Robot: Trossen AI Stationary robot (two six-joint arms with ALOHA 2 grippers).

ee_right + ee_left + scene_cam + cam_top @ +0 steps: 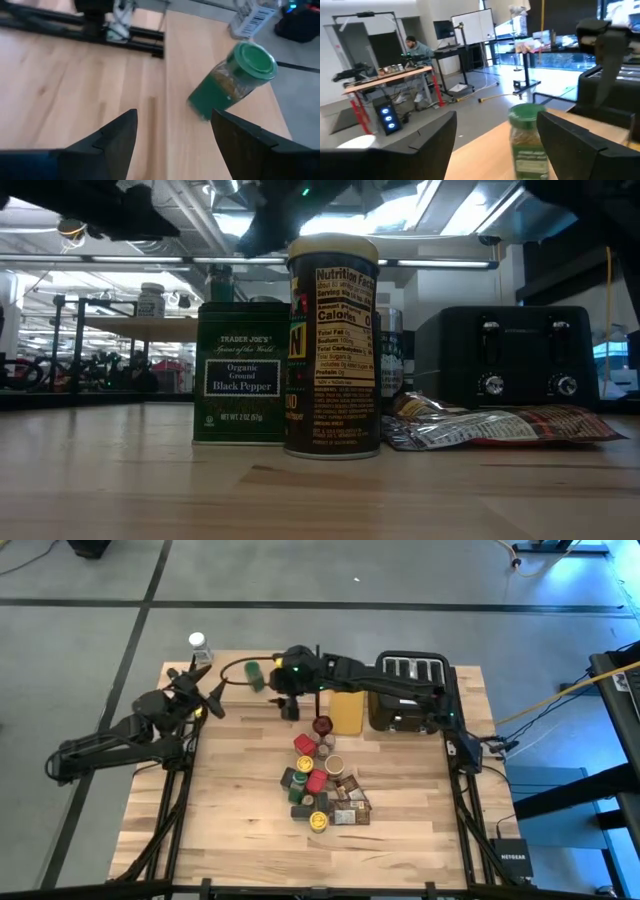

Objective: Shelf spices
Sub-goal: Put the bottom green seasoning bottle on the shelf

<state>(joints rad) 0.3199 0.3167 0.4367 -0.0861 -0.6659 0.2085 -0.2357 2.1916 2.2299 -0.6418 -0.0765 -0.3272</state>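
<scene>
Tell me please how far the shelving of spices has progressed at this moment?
Early stage. Done: a white-lidded jar and a green-lidded jar stand on the shelf. In hand: nothing; the right gripper hangs beside the green-lidded jar with jaws open and empty, and the left gripper waits open near the shelf. Left: the big cluster of spices on the table.

Overhead camera looks straight down on the worktop (240,820), the low one level across it, and both wrist cameras closely share the green-lidded jar (231,80).
</scene>
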